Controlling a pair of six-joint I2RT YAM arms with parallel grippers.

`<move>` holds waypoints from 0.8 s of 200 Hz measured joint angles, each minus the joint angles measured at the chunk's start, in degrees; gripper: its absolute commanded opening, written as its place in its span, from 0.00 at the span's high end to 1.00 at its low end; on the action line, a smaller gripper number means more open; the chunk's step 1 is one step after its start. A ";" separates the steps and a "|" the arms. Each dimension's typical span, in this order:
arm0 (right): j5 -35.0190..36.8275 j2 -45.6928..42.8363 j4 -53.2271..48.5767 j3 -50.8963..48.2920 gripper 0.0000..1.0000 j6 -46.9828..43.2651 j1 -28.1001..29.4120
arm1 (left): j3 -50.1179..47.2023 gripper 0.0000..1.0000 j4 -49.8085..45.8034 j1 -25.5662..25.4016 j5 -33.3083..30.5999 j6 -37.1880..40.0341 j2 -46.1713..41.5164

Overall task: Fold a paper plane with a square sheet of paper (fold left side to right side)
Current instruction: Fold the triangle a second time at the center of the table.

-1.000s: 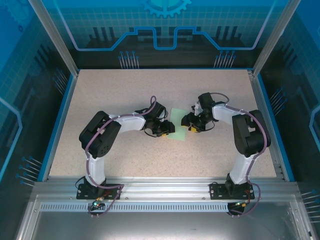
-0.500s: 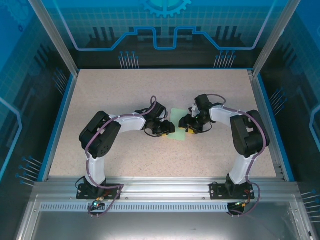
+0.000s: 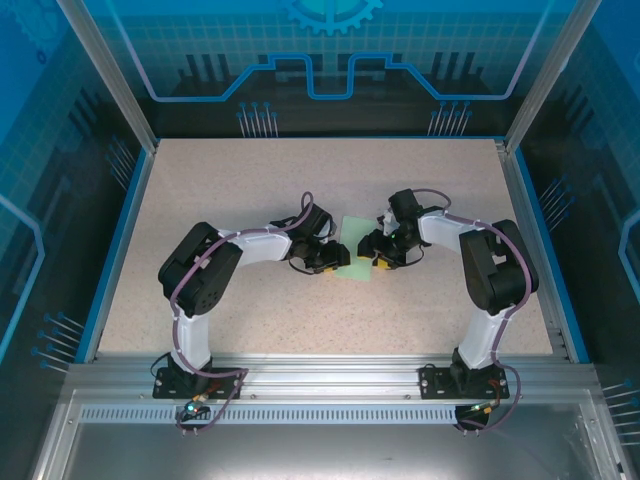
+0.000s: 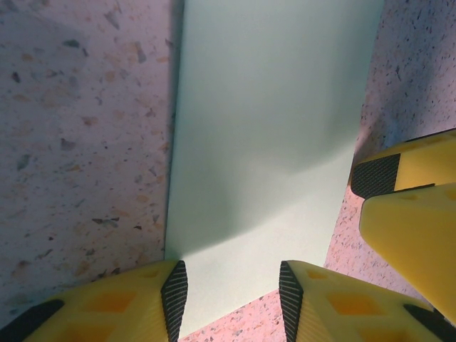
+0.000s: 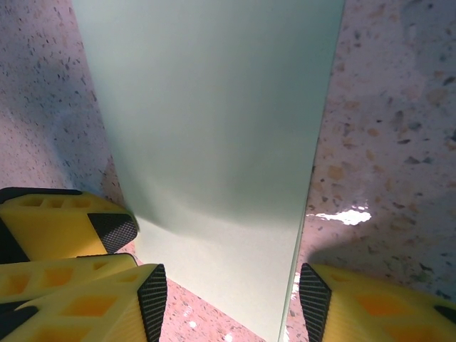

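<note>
You're watching the right gripper (image 3: 376, 250) holding still at the right edge of the sheet of paper (image 3: 353, 240) — it's facing the left gripper (image 3: 337, 259).

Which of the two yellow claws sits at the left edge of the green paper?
The left gripper, on the left-hand arm: it stands at the left edge of the green paper, while the right gripper faces it from the right edge.
</note>
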 measured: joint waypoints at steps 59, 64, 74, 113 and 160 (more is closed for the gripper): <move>-0.02 0.42 0.07 0.00 0.45 0.00 0.44 | 0.00 0.56 0.00 0.00 0.00 0.00 0.00; -0.04 0.44 0.09 0.00 0.45 0.02 0.44 | 0.00 0.56 0.00 0.00 0.00 0.00 0.00; -0.04 0.44 0.09 0.00 0.45 0.02 0.44 | 0.00 0.56 0.00 0.00 0.00 0.00 0.00; -0.33 0.44 0.37 0.00 0.46 0.63 0.44 | 0.00 0.56 0.00 0.00 0.00 0.00 0.00; -1.99 0.37 2.84 -0.50 0.46 2.12 0.63 | 0.00 0.56 -0.02 0.00 0.00 0.00 0.00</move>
